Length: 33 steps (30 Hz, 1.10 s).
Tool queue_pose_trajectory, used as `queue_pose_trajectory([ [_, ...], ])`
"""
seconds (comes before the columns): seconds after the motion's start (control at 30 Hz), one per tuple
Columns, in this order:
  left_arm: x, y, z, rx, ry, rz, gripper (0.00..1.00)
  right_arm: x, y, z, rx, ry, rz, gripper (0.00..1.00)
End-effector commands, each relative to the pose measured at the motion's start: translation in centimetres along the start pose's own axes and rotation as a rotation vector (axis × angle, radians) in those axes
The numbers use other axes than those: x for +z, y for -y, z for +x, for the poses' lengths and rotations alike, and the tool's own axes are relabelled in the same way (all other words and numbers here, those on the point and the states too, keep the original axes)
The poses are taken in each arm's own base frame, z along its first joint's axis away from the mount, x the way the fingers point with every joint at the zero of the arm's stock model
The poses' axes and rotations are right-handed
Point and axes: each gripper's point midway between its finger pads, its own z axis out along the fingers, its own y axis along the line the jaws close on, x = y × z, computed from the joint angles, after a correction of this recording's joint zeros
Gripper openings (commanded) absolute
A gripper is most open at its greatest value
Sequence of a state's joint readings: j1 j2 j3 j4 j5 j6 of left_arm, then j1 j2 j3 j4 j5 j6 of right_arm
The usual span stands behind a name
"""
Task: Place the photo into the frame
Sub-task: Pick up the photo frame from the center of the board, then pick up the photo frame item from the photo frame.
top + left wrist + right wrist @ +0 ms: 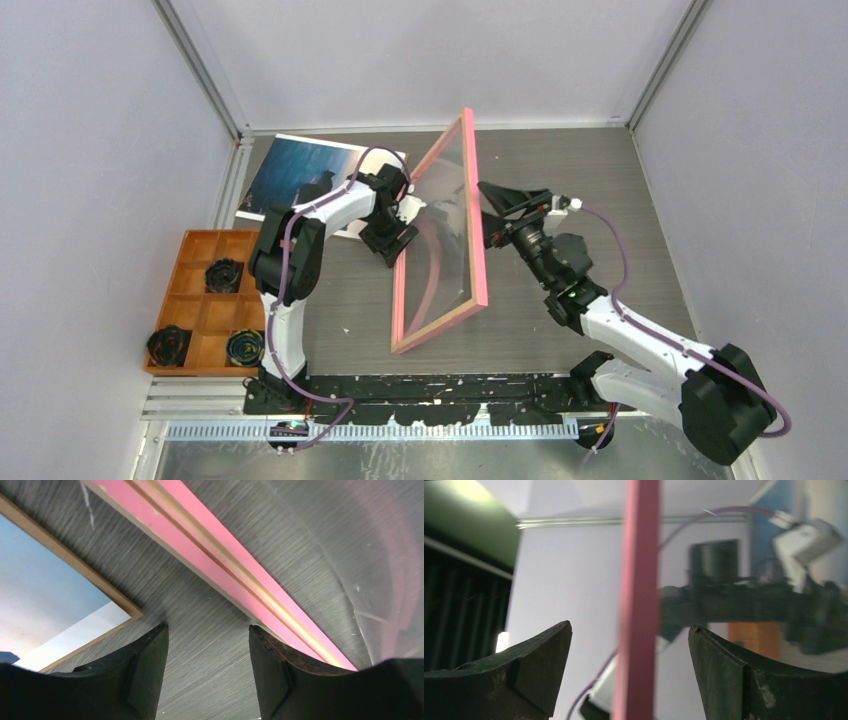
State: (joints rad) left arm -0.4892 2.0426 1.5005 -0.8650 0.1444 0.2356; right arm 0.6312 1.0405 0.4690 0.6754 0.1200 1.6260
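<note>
Pink frame (479, 250) with clear pane (445, 230), reared steeply off the table (560, 170), low side by the left gripper, high side by the right.

Right gripper (488, 215): released, jaws spread wide. Right wrist view (630, 627): one pink rail (639, 605) upright in the gap, touching neither finger.

Left gripper (392, 243): likewise unclenched, only bare table between the jaws (207, 630). Opposite rail (225, 565) slanting just past the tip of its right finger (280, 670); contact there impossible to tell.

Photo (300, 170): flat on the table, picture side up, beyond and to the left of the left gripper, well apart from the right gripper, over a brown board edge (75, 559) showing along one side. Not yet inside the frame. Orange tray (205, 315) behind and to the left of the left gripper, uninvolved.

Judged step: turning the frame over to present its back for loading.

Hazards from here:
- No firm hold on either rail, hence a frame propped rather than gripped. Probable cause of a fall: a small sideways move by either arm, or the low edge sliding on the smooth table.
- Pane apparently loose in the rebate. Possible drop-out toward the left gripper on further tilting.
- Fall to the far left: frame landing on the photo, scuffing or shifting it.
- Closure of the right gripper off-centre: rail twisted, or pushed out of the gap.
</note>
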Motion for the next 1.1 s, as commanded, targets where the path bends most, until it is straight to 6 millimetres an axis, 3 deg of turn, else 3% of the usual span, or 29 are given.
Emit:
queue_pose_trajectory([
  [0.0, 2.5, 4.4, -0.4, -0.002, 0.029, 0.178, 0.61, 0.0, 3.6, -1.1, -0.039, 0.140, 0.129, 0.90],
  [0.13, 2.5, 4.4, -0.3, 0.000, 0.030, 0.177, 0.61, 0.5, 2.3, -0.2, -0.095, 0.120, 0.107, 0.90],
  [0.37, 2.0, 3.9, -0.3, -0.003, 0.038, 0.160, 0.61, 0.0, -2.5, 1.0, -0.139, 0.053, -0.023, 0.91],
  [0.53, -0.7, 2.3, -0.9, -0.019, 0.081, 0.133, 0.70, -1.0, -5.0, 1.6, -0.137, 0.005, -0.087, 0.91],
  [0.63, -3.3, 1.6, -1.0, 0.006, 0.111, 0.092, 0.75, -1.4, -5.6, 2.3, -0.135, -0.034, -0.108, 0.90],
  [0.77, -6.7, 2.1, -0.6, 0.038, 0.140, 0.081, 0.80, -1.4, -5.2, 2.7, -0.120, -0.054, -0.119, 0.88],
  [0.9, -12.4, 3.9, -0.5, 0.057, 0.209, 0.111, 0.88, -0.8, -5.0, 3.1, -0.104, -0.074, -0.129, 0.86],
  [1.07, -21.4, 7.1, -1.6, 0.078, 0.363, 0.184, 0.97, 0.2, -5.0, 3.3, -0.080, -0.085, -0.152, 0.77],
])
